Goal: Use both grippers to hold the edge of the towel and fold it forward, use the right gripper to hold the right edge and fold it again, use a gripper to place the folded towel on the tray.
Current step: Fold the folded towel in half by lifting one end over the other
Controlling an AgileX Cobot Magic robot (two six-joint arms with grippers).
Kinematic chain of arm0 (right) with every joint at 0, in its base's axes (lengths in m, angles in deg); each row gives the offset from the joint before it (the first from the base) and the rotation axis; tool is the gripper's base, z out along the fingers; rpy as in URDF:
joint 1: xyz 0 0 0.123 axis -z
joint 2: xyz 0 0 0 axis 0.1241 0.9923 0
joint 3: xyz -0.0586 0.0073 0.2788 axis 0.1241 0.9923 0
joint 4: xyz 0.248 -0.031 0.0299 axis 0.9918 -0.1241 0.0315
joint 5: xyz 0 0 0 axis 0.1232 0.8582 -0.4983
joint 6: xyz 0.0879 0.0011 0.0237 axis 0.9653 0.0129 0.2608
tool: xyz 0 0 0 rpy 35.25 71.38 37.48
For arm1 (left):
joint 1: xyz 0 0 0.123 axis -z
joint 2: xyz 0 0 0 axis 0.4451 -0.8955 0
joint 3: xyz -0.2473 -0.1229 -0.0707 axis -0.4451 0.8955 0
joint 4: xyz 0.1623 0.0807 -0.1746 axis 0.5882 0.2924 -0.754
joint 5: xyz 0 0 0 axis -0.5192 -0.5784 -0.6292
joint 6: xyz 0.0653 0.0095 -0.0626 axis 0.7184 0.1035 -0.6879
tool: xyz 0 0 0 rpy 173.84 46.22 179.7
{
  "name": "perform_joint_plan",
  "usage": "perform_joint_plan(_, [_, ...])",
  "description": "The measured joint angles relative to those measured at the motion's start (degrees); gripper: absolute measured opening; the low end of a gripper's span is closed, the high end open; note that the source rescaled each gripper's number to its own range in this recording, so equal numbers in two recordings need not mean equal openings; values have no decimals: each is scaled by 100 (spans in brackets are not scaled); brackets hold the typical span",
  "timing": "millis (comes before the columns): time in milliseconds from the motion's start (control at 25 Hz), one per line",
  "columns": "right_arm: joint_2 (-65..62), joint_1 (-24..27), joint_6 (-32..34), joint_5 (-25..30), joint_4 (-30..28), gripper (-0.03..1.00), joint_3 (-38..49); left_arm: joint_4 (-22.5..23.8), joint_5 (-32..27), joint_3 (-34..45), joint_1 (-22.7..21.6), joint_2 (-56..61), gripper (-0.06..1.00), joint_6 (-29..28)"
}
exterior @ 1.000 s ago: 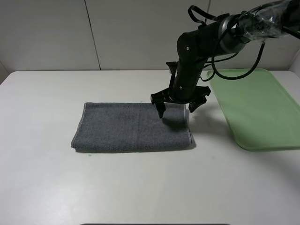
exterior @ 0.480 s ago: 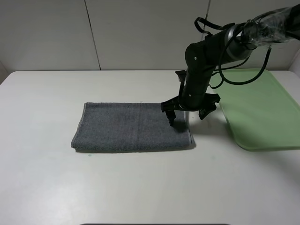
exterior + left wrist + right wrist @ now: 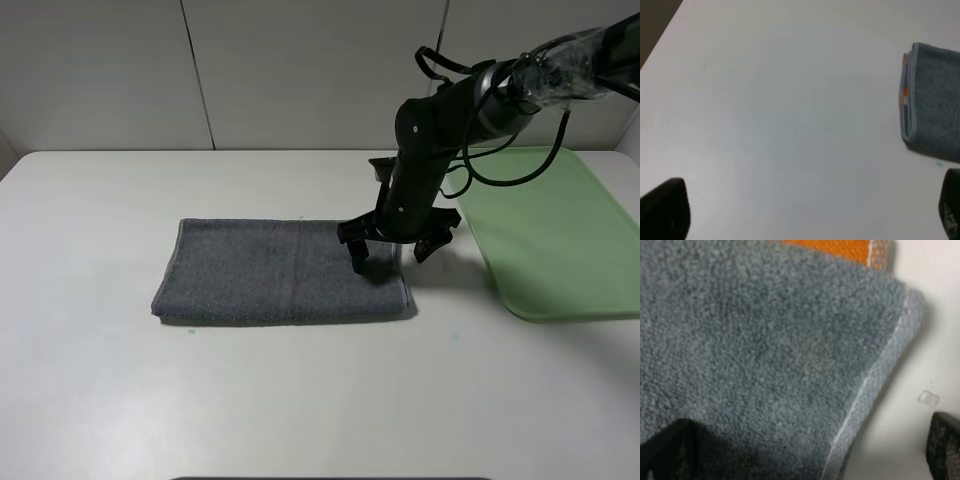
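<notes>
Right jaws: spread wide, holding nothing. They were set low over the right end of the towel. One fingertip stood above the grey pile; the other stood past the stitched hem, over bare counter. So the hem lay between the two fingertips. Contact with the cloth could not be told.

Just beyond the outer fingertip a small clear fleck lay on the counter. An orange patch showed at the towel's far border, under the top layer.

The towel lay flat in a long rectangle, folded once. It ran from under the right jaws away toward the left side of the counter.

The pale green tray sat on the other side of the right jaws from the towel, near them but apart, with nothing on it.

Left jaws: also wide and holding nothing, with both fingertips over bare counter. The towel's left end lay well ahead of them, with orange and white patches along its folded edge.
</notes>
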Motion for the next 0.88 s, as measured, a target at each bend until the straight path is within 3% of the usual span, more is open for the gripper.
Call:
perform_joint_plan(120, [0, 7, -25, 0, 17, 100, 0, 0, 0, 0, 0, 0, 100, 0])
perform_joint_plan(240, [0, 7, -39, -5, 59, 84, -4, 0, 0, 0, 0, 0, 100, 0])
perform_joint_plan(360, [6, 1, -39, -12, 197, 57, -11, 0, 0, 0, 0, 0, 100, 0])
perform_joint_plan(520, [23, -34, -39, -90, 401, 12, -17, 0, 0, 0, 0, 0, 100, 0])
perform_joint_plan(560, [23, -39, -39, -90, 400, 7, -17, 0, 0, 0, 0, 0, 100, 0])
perform_joint_plan(880, [-56, -42, -39, -70, 304, 8, -21, 0, 0, 0, 0, 0, 100, 0])
